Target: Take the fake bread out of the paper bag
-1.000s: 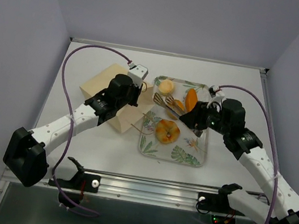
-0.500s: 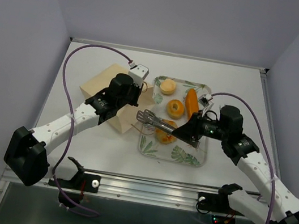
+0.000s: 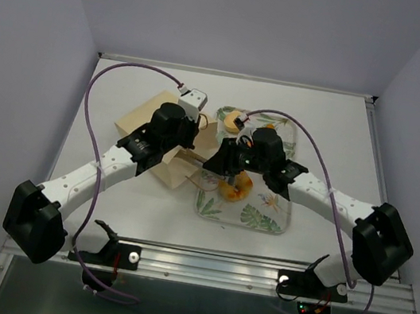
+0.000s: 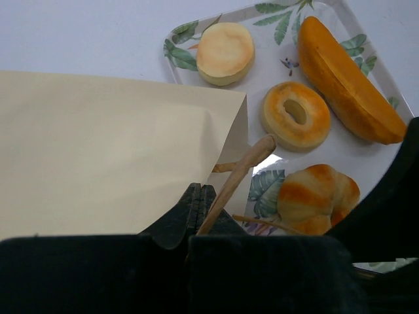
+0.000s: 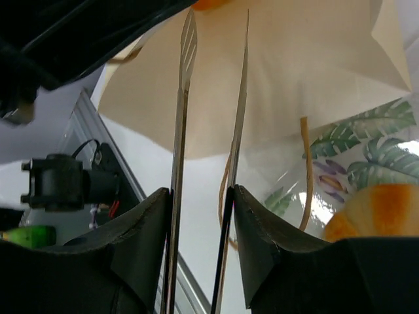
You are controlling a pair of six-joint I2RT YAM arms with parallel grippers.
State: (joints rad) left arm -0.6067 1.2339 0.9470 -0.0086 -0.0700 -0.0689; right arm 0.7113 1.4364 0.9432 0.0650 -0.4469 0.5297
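At left, the tan paper bag (image 3: pixel 138 117) lies on its side, mouth toward the tray. The left gripper (image 4: pixel 200 196) is pinched together, apparently on the bag's brown loop handle (image 4: pixel 239 173). The leaf-patterned tray (image 4: pixel 272 65) holds 4 pieces of fake bread (image 3: pixel 235 187): pale round bun (image 4: pixel 224 52), ring bun (image 4: pixel 296 114), long loaf (image 4: pixel 347 78), striped roll (image 4: pixel 317 196). The right gripper (image 5: pixel 200 193) is clamped on metal tongs (image 5: pixel 184 98) aimed at the bag mouth. Any piece left is likely inside, so hold the mouth raised and steady, and slide the tongs in clear of the handle.

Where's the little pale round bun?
In the left wrist view, the pale round bun sits in the top-left corner of the leafy tray, near a ring bun and the paper bag.
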